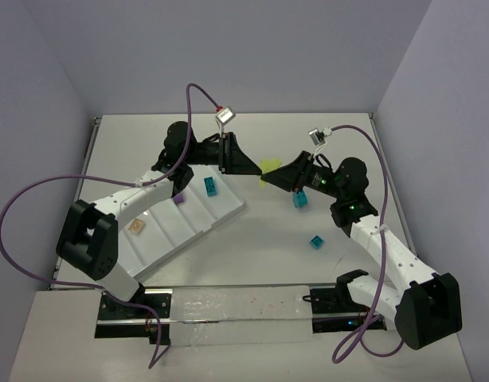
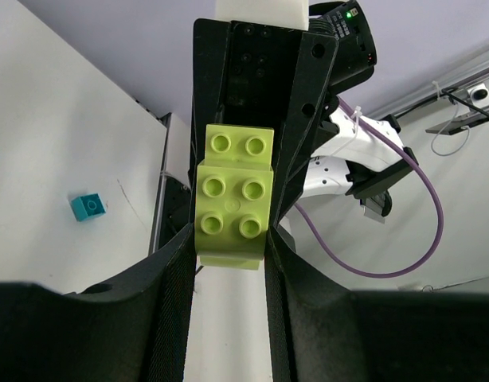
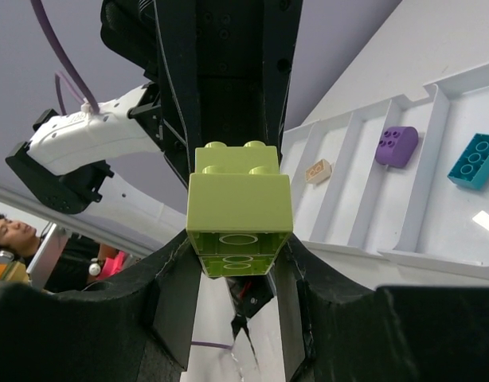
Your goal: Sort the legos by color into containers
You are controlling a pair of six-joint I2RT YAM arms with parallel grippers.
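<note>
Lego (image 2: 232,199), the lime-green one, hangs up in the air over the table, just past the end of the white tray (image 1: 169,228). I see my left gripper (image 1: 259,167) and my right gripper (image 1: 281,173) both pinching it, jaws closed tight on its sides.

Tray (image 1: 169,228) left — loose bricks (image 1: 315,241) right

The lime-green lego (image 2: 231,199) is seen as smooth, glossy plastic. The left gripper (image 2: 228,255) and the right gripper (image 3: 238,267) are formed in matt black plastic, faintly grained. The tray (image 3: 328,215) is moulded in white, opaque, satin-smooth plastic. The table (image 1: 268,239) is finished matt white.
</note>
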